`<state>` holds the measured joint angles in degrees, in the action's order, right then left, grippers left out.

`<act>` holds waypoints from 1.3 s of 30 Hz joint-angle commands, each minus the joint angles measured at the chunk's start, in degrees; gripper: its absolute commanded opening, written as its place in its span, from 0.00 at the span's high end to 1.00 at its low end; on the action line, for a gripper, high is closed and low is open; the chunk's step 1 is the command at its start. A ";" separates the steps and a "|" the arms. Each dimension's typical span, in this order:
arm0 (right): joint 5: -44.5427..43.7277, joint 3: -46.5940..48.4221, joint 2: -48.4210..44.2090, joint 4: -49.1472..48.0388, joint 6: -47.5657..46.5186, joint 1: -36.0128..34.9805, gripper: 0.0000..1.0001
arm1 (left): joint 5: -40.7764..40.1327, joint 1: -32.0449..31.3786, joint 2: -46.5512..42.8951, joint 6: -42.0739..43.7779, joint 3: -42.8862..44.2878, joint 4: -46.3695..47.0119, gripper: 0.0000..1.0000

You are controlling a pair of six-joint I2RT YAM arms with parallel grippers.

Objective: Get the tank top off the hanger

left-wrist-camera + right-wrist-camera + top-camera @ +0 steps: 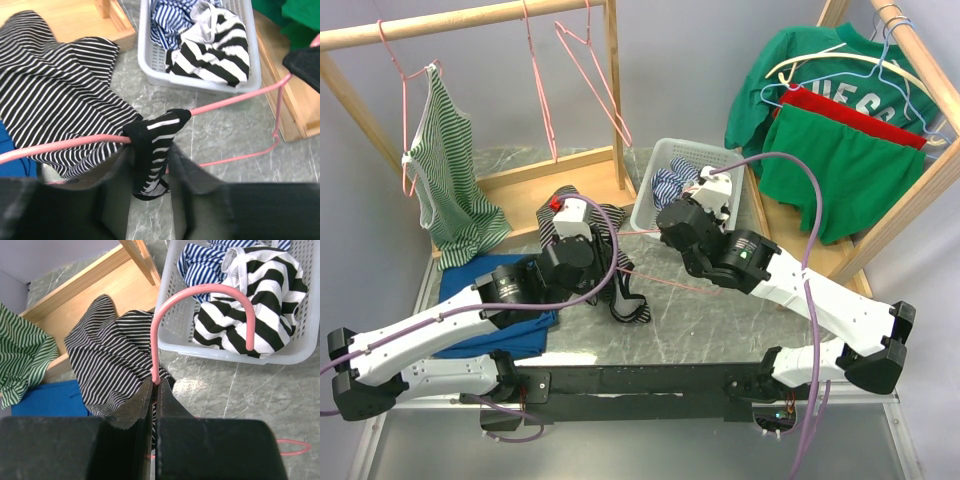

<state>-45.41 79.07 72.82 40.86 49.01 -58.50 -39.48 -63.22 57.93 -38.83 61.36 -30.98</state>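
The tank top [625, 295] lay crumpled at the middle of the counter [720, 330], with one strap [152, 145] looped over an arm of the pink hanger [200, 288]. It looked light, limp and thin, more likely to stretch and snag on the wire than to slide freely. The best hold was probably that strap, right where it crossed the wire, so it could be drawn off the arm's end.

The left gripper [150, 162] had its fingers on either side of the strap and close against it; whether they pinched it could not be told. The right gripper [155, 390] had its fingers clamped together on the hanger's neck below the hook, which looked stiff enough to brace against.

- one tank top
- one held hanger
- three more pink hangers on the rail by the far left corner, one carrying a green striped top [445, 170]
- one basket [645, 207] near the far edge, holding two striped garments
- one blue cloth [465, 272] toward the left edge
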 commanded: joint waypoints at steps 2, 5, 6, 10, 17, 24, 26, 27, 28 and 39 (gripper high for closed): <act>-3.72 -0.32 -1.63 1.58 1.61 -0.04 1.00 | -4.11 -0.68 -2.29 -1.16 2.44 -0.66 0.78; -4.42 -0.76 -1.54 3.52 2.84 -0.12 1.00 | -3.93 -0.76 -2.82 -0.37 3.41 -1.01 0.95; -4.17 -1.45 -1.71 3.44 2.93 -0.12 1.00 | -3.85 -0.76 -3.09 0.24 3.59 -1.10 0.99; -4.77 -2.95 -3.46 5.97 3.98 -0.30 1.00 | -5.25 -0.76 -3.88 -0.89 5.52 -3.90 0.99; -6.53 -6.55 -7.51 12.48 8.90 -0.30 1.00 | -13.15 -0.68 -6.60 -5.03 5.87 -12.17 0.99; -8.81 -7.88 -10.94 16.79 12.24 -0.39 1.00 | -9.05 -0.59 -5.64 -9.33 1.93 -15.51 0.98; -9.61 -7.70 -11.12 18.11 12.86 -0.47 1.00 | -6.84 -0.59 -5.29 -9.86 -0.45 -14.02 0.97; -10.39 -7.35 -11.38 18.46 13.12 -0.47 1.00 | -5.70 -0.67 -4.94 -10.47 -1.33 -13.58 0.97; -10.75 -7.17 -11.38 19.42 13.56 -0.30 1.00 | -4.13 -0.59 -4.85 -10.65 -2.90 -13.06 0.95; -11.28 -6.38 -10.68 18.91 12.16 0.58 1.00 | 0.81 -0.59 -5.10 -8.46 -4.50 -9.80 0.24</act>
<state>-53.65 70.81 62.30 59.66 60.42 -58.54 -39.77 -63.68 55.22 -47.88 55.00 -43.13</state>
